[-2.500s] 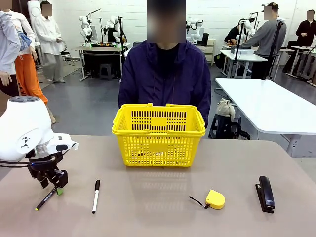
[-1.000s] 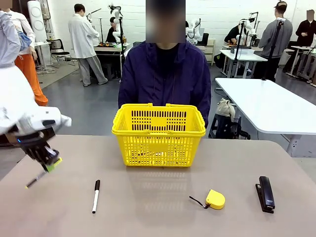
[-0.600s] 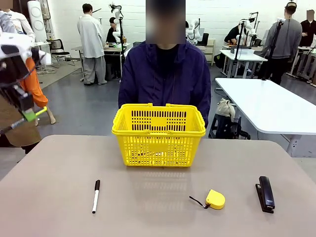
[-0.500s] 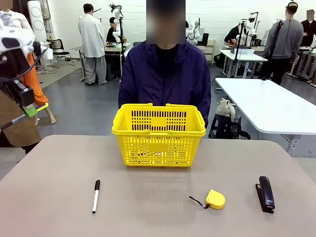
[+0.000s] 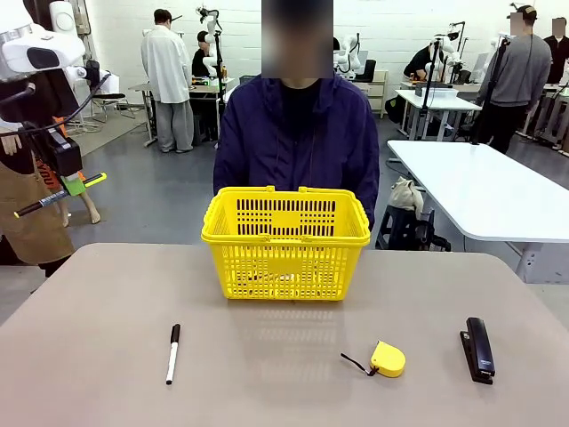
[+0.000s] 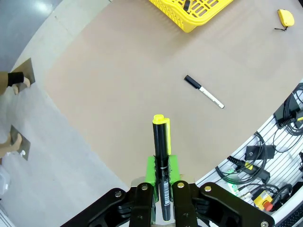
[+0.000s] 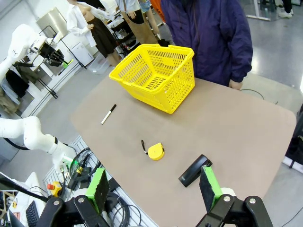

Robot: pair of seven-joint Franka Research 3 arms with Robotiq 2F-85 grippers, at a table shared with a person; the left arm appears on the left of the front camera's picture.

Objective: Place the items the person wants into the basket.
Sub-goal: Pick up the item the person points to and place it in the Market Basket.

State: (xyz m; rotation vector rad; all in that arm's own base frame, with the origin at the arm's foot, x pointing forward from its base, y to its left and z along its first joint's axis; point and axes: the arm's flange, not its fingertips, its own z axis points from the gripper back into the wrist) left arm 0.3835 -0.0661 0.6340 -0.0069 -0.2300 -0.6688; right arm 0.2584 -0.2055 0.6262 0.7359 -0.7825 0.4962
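Note:
The yellow basket [image 5: 284,240] stands at the far middle of the table, in front of the person [image 5: 298,133] in the dark jacket. My left gripper [image 5: 69,182] hangs high above the table's left edge, shut on the thin black pen with yellow end [image 5: 58,196]. In the left wrist view that pen [image 6: 162,156] sticks out between the green pads [image 6: 150,169]. The white marker with black cap [image 5: 172,353] lies on the table at front left. A dark shape [image 6: 187,4] shows through the basket's lattice. My right gripper [image 7: 154,189] is open, high over the table.
A round yellow tape measure [image 5: 388,358] lies right of centre near the front, and a black stapler [image 5: 478,349] lies farther right. The basket [image 7: 154,75], marker [image 7: 108,114], tape measure [image 7: 155,151] and stapler [image 7: 195,170] also show from the right wrist.
My left gripper has lifted the pen from the table's front left up to high above the left edge, and has drifted slightly right in the last half second.

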